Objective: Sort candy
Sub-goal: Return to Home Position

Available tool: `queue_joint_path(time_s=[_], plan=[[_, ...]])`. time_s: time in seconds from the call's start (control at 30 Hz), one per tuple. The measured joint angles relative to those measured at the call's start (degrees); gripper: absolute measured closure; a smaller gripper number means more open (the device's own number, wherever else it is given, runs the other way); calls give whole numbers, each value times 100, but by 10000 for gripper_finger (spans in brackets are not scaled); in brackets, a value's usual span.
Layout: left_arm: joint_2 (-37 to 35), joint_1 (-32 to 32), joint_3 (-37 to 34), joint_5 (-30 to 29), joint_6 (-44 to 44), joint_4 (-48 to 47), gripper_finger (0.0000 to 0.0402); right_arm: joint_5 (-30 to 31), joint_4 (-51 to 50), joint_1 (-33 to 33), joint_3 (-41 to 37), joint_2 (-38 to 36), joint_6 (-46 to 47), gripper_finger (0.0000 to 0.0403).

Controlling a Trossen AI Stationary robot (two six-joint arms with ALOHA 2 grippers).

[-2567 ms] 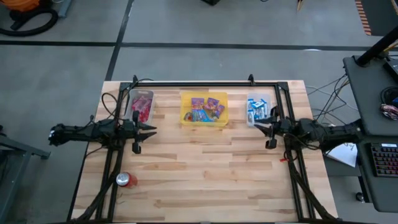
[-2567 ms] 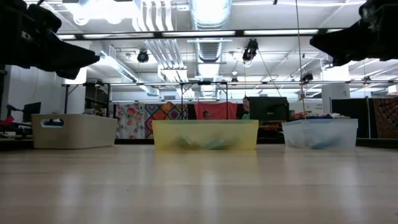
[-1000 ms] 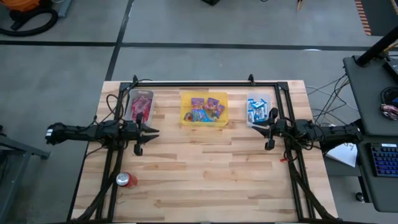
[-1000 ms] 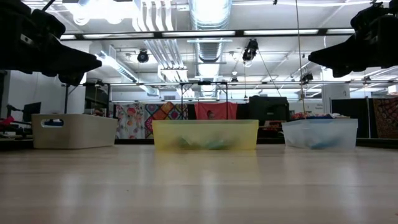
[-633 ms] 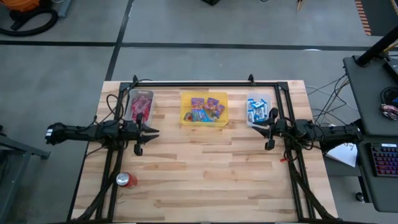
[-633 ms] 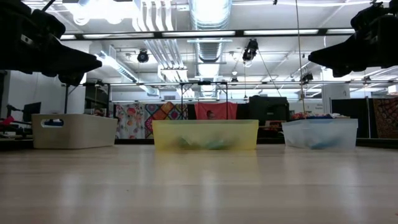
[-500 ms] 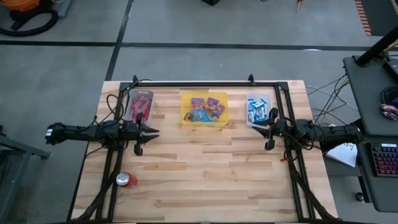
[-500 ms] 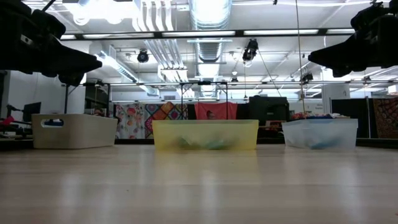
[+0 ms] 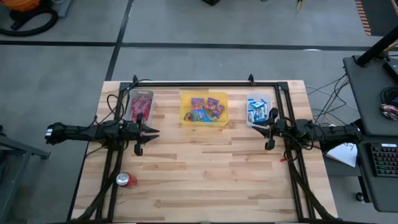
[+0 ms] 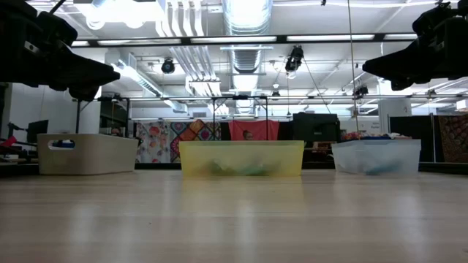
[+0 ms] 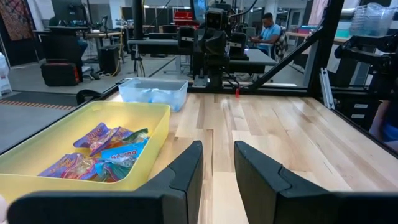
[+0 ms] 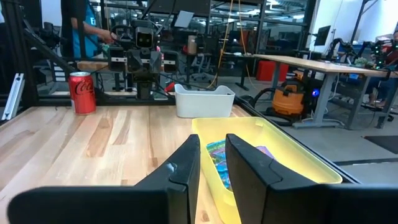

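Note:
The candy lies in three bins along the table's far side. Red packets (image 9: 141,107) fill the left bin (image 9: 150,95), purple multicolour packets (image 9: 205,109) the yellow middle bin (image 9: 184,107), and blue-and-white bars (image 9: 257,111) the clear right bin (image 9: 268,97). My left gripper (image 9: 155,131) hovers level over the table's left side, just near of the left bin, pointing right. Its fingers (image 11: 217,168) stand a little apart with nothing between them. My right gripper (image 9: 256,126) hovers level at the right side, pointing left, its fingers (image 12: 212,163) also slightly apart and empty.
A red soda can (image 9: 126,180) stands near the table's front left corner. A black frame (image 9: 205,83) runs along the far edge and down both sides. Bare wood (image 9: 205,162) spreads between the two arms. People sit at desks in the room beyond.

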Motion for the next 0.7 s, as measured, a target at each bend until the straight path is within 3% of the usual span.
queue_joint_path(time_s=[0.7], plan=[[-2, 0, 2, 1, 1, 1, 325, -1, -2, 0, 0, 0, -1, 317]])
